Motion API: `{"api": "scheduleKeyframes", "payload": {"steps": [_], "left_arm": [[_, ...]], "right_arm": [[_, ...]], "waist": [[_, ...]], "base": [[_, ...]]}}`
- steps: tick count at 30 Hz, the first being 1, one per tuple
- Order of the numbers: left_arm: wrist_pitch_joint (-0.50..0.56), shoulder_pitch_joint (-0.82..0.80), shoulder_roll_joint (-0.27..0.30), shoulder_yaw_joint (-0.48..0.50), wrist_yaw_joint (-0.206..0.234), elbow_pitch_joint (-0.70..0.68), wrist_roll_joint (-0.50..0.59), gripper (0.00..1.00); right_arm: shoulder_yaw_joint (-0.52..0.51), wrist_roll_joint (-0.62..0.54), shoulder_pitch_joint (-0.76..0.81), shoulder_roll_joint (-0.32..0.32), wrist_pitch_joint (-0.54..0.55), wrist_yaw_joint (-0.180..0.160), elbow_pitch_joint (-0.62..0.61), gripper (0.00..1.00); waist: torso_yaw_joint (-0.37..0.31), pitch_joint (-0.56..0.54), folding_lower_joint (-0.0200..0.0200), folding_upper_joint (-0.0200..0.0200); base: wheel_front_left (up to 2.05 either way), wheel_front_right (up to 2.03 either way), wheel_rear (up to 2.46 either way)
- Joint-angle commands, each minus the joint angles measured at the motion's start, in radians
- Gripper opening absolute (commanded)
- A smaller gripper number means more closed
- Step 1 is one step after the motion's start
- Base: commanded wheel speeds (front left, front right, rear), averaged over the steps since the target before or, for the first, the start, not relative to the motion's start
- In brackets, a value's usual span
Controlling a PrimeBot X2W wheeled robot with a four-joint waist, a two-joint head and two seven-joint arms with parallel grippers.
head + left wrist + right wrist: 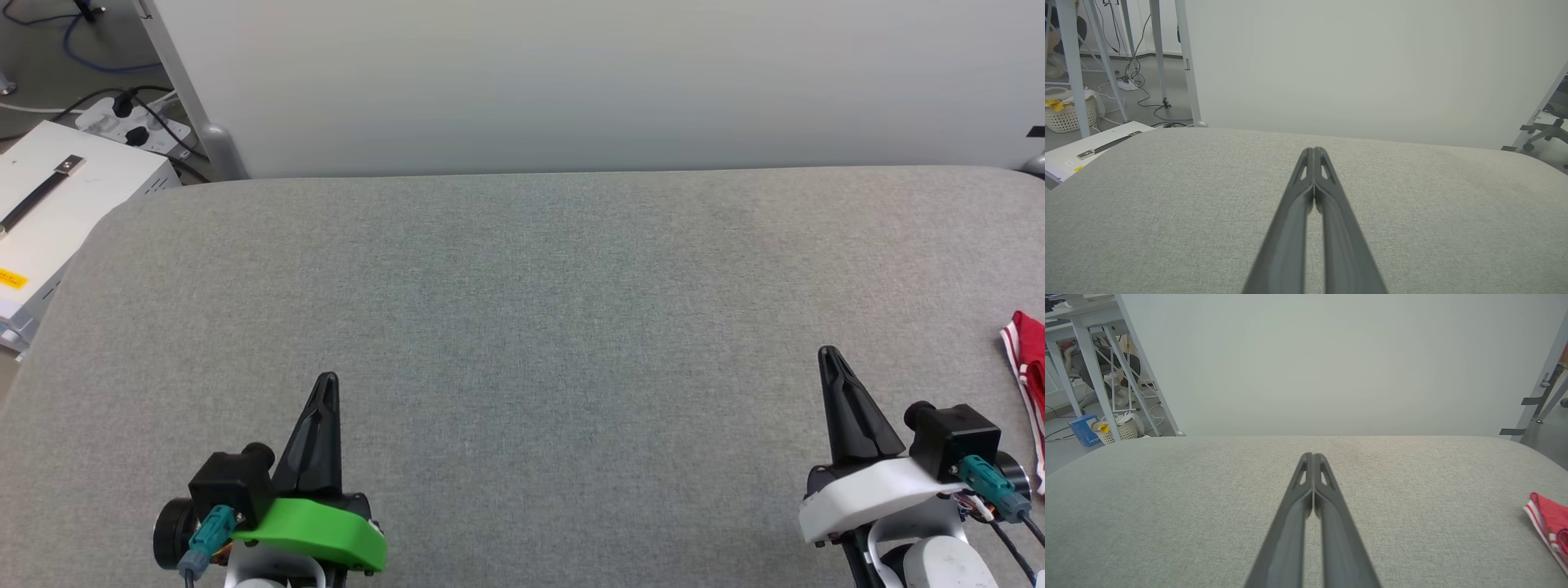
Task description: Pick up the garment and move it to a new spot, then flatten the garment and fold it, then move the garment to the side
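Note:
Only an edge of the red garment [1030,384] with white-and-red striped trim shows, at the far right rim of the grey table [522,310]; the rest runs out of view. It appears again as the garment [1551,524] at the right edge of the right wrist view. My right gripper [830,356] hovers at the lower right, well to the left of the cloth, shut and empty. My left gripper [326,380] sits at the lower left, also shut with nothing held. The fingertips [1314,152] of the left and the fingertips [1313,457] of the right press together.
A pale wall panel [571,82] stands along the table's far edge. A white box [57,204] with a black strap and a power strip [131,122] with cables lie off the table's left. Table legs and a laundry basket [1067,114] stand on the floor beyond.

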Motion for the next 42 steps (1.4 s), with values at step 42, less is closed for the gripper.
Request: {"api": "scheduleKeyframes", "payload": {"steps": [42], "left_arm": [[0.094,-0.009,-0.003,0.013,0.050,-0.029,0.088,0.00]], "right_arm": [[-0.003,-0.062,0.018,-0.001,0.076,0.000,-0.043,0.00]], "waist": [[0.009,-0.006,0.0001,0.0054]], "base": [[0.00,0.00,0.00]]}}
